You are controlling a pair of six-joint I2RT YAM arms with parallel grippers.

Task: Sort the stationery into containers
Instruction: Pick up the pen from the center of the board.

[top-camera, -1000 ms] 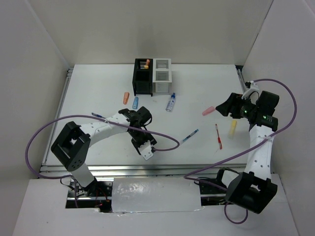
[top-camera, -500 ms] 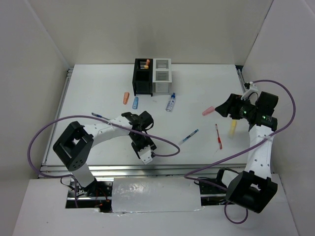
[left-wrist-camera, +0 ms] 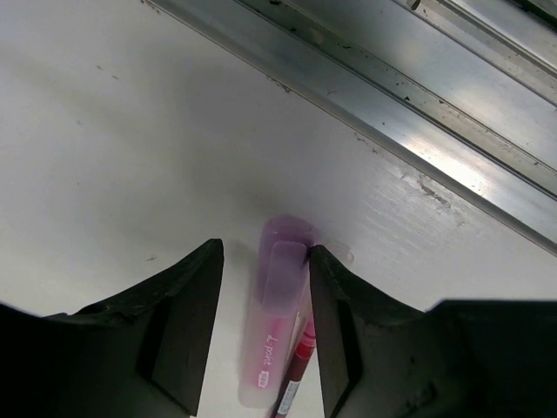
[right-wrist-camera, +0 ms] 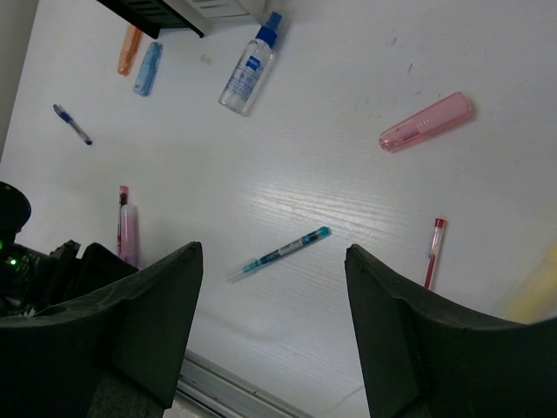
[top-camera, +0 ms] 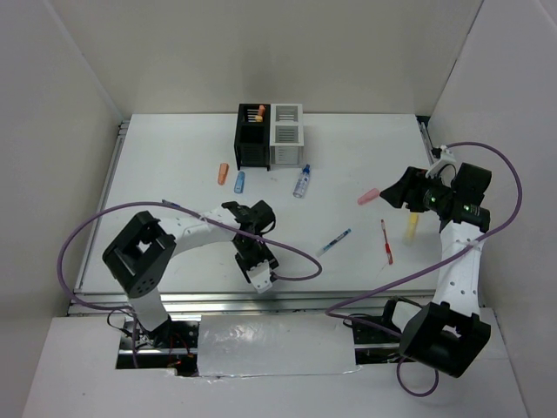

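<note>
Left hand [left-wrist-camera: 265, 251] sits half open around the purple marker [left-wrist-camera: 277, 322], not squeezing yet. That marker lies on the surface [left-wrist-camera: 104, 157] by the near rail [left-wrist-camera: 392, 131]. Best to center, then pinch only the marker, leaving the thin red pen [left-wrist-camera: 294, 387] beside it.

surface: white table [top-camera: 365, 148] | on it: two joined boxes [top-camera: 270, 137], scattered markers [top-camera: 368, 196], pens [top-camera: 335, 241], spray bottle [top-camera: 301, 182]

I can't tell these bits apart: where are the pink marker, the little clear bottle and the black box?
pink marker [right-wrist-camera: 426, 123], right wrist view, middle of its body.
clear bottle [right-wrist-camera: 245, 78], right wrist view, its see-through body.
black box [top-camera: 252, 150], top external view, its front slatted wall.
</note>
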